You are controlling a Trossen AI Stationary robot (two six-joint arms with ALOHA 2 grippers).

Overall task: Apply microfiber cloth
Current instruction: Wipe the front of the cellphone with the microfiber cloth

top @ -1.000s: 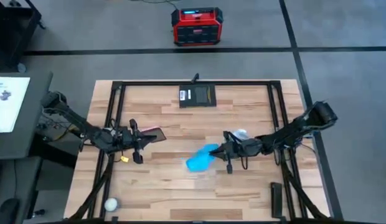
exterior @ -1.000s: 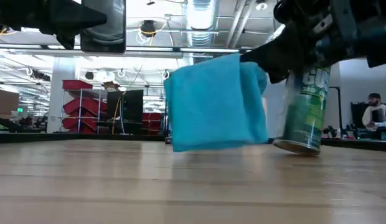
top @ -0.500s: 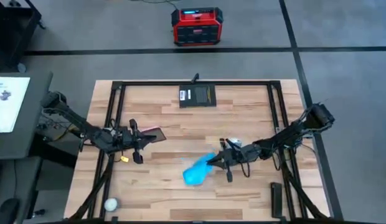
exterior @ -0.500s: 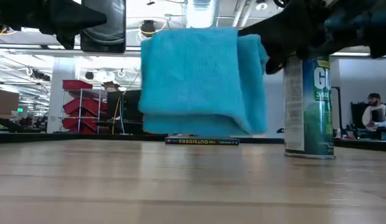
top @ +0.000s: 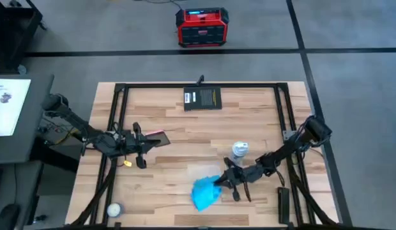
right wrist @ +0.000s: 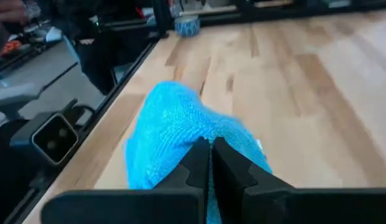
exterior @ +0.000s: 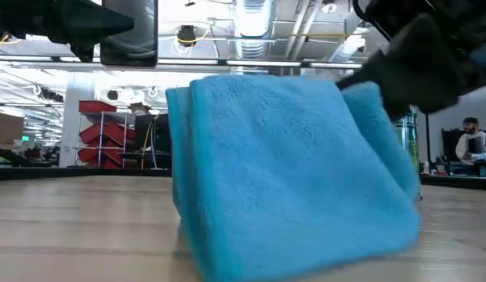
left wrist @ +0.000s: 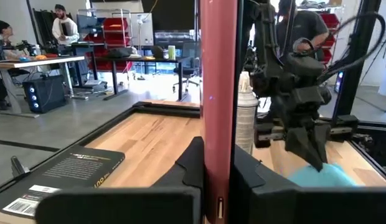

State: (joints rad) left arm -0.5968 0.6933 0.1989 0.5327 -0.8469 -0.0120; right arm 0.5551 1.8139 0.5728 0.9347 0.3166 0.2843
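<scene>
The microfiber cloth (top: 204, 191), sky-blue and folded, hangs from my right gripper (top: 220, 181) near the table's front edge, at its middle. It fills the low view (exterior: 290, 180), where its lower edge is at or just above the wood. My left gripper (top: 144, 144) is at the table's left and is shut on a pink-backed phone (top: 158, 138). In the left wrist view the phone (left wrist: 218, 93) stands between the two fingers. My left gripper pinches the phone's near end (left wrist: 216, 186) between its two fingers (left wrist: 192, 167). The fingers come level from the table's left, and the phone reaches past them toward the right, clear of the table. My right gripper pinches a bunched upper part of the cloth (right wrist: 202, 140) between its shut fingers (right wrist: 196, 163), coming from the table's right and slanting down. Several layers hang slack below and ahead of the fingers. Whether the cloth's lower edge (exterior: 306, 266) touches the table, I cannot tell.
A spray can (top: 239, 152) stands upright just behind my right arm. A black book lies at the far middle. A small blue-and-white cup (top: 114, 209) and a small yellow piece (top: 128, 162) lie near the left front, and a black bar (top: 283, 203) at the right front.
My right gripper has carried the cloth toward the table's near edge and a little left, and lower. It has drawn away from the spray can, which now stands clear behind it. In the low view the cloth has grown much larger.
</scene>
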